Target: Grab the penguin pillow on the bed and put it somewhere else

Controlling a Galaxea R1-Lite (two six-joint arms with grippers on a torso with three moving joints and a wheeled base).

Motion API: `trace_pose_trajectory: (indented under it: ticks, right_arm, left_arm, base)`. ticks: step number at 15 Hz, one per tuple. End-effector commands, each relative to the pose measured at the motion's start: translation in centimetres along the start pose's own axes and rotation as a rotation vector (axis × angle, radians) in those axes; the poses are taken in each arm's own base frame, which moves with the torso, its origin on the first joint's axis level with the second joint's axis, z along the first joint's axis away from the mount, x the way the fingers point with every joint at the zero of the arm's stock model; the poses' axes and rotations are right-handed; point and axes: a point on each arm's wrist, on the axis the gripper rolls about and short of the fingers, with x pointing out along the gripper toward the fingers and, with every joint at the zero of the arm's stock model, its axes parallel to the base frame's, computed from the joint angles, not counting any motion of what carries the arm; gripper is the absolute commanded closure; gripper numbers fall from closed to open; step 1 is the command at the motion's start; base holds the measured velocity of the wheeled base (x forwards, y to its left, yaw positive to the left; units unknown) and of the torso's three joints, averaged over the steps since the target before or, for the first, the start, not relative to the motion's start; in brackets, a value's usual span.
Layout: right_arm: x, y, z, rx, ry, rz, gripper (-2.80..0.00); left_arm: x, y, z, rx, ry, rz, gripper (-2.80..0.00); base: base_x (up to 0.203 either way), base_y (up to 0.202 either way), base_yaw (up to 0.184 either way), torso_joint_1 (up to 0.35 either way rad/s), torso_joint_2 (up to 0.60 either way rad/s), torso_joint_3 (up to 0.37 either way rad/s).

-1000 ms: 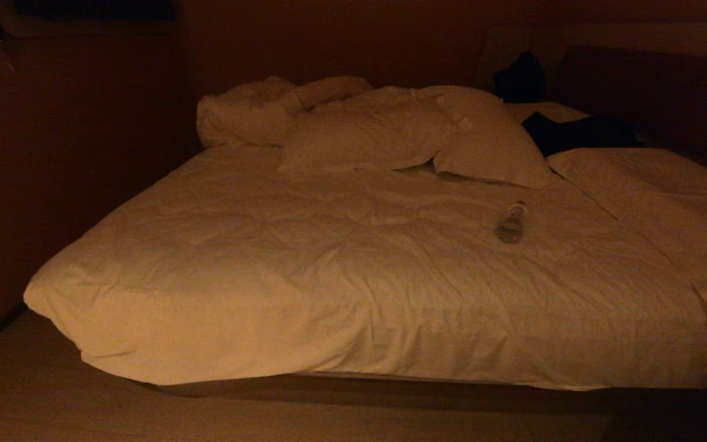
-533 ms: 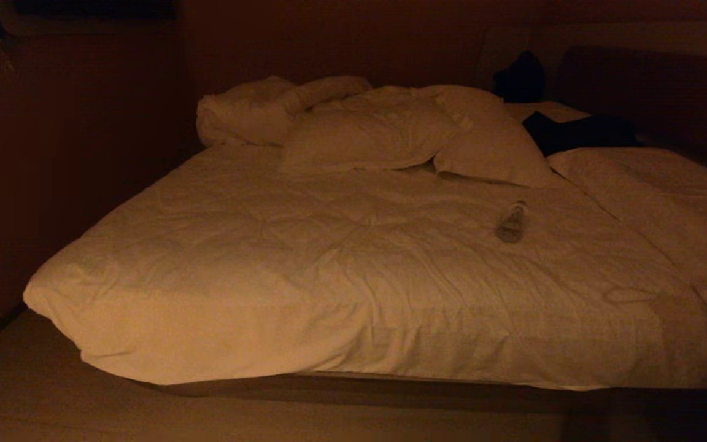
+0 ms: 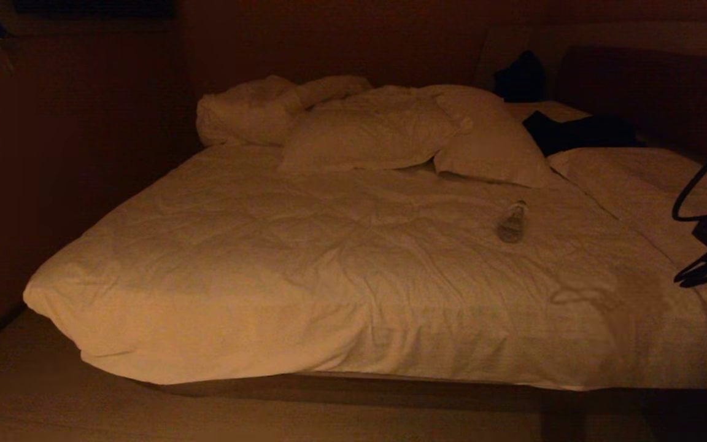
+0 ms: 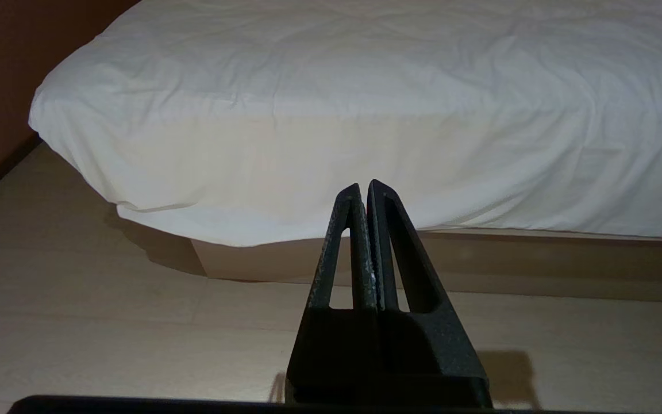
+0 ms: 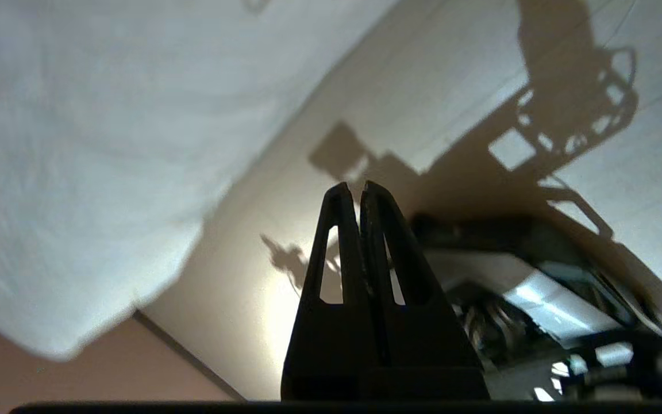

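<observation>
Low at the left, before the wide white-quilted bed [image 3: 329, 264], the black left gripper [image 4: 361, 187] is held pressed together. No grey-blue penguin pillow is seen – only plain white pillows [image 3: 378, 132] – so its bearing cannot be told. The black right gripper [image 5: 354, 190], likewise closed, is raised over the bed's right side.

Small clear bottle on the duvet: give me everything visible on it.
The small clear plastic bottle lies on its side on the wrinkled white quilted duvet, cap end pointing toward the rumpled white pillows. It sits just short of them without touching, right of the bed's middle. Contents and label are unreadable. Nothing but the duvet touches it.
</observation>
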Motion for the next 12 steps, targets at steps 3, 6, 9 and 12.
trace_pose_trajectory:
  ticks: [3,6,9,12]
  right_arm:
    - [-3.9,1.9,-5.9,-0.139,0.019,0.047,0.0]
    - [-6.2,1.7,-9.9,-0.293,0.024,0.091,0.0]
    - [-8.2,-0.1,-13.2,-0.449,0.017,0.127,0.0]
    - [-9.7,-2.6,-16.6,-0.64,0.041,0.225,0.0]
  left_arm:
    - [0.0,0.0,0.0,-0.001,0.0,0.0,0.0]
    - [0.0,0.0,0.0,-0.001,0.0,0.001,0.0]
    - [0.0,0.0,0.0,-0.001,-0.001,0.0,0.0]
    - [0.0,0.0,0.0,0.0,0.0,0.0,0.0]
  base:
    - [0.0,0.0,0.0,0.0,0.0,0.0]
    - [0.0,0.0,0.0,0.0,0.0,0.0]
    - [0.0,0.0,0.0,0.0,0.0,0.0]
    - [0.0,0.0,0.0,0.0,0.0,0.0]
